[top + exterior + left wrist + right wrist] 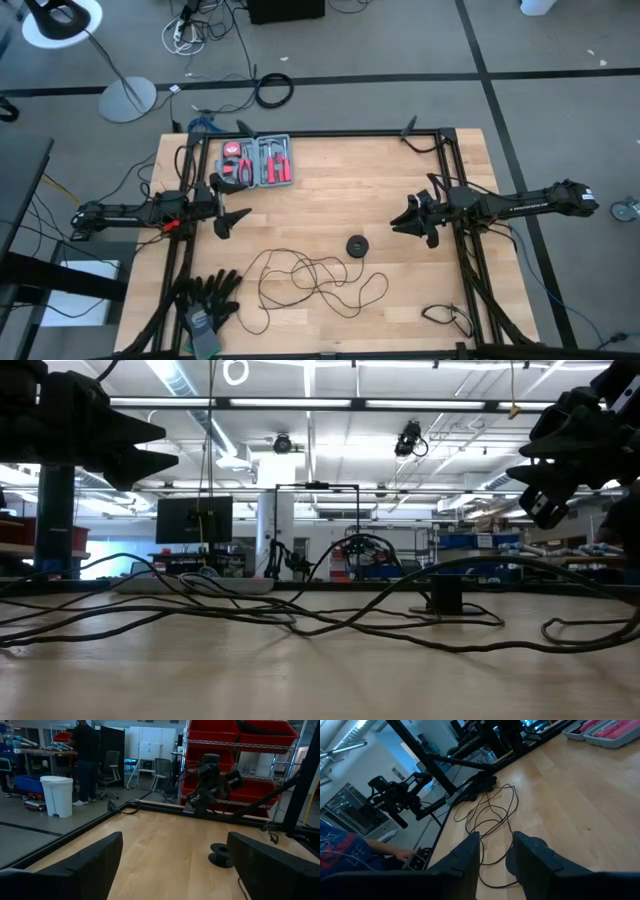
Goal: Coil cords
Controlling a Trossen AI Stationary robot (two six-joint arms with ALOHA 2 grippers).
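From above, the thin black cord (315, 277) lies in loose tangled loops on the wooden surface (330, 190) near its front edge, its round black disc (357, 245) resting just beyond the loops. The left claw (232, 205) hangs at the left side with fingers spread wide, holding nothing. The right claw (402, 220) hangs at the right side, well apart from the cord, fingers parted a little and empty. A grey tool tray (258, 161) sits at the back left, and black gloves (207, 298) lie at the front left corner.

At surface level, the cord (300, 615) sprawls across the wood in low arcs, the disc (445, 598) standing behind it.

The left wrist view shows the disc (220, 855) between the spread fingers (90, 865).

The right wrist view shows the loops (492, 820) beyond the narrowly parted fingers (465, 857).
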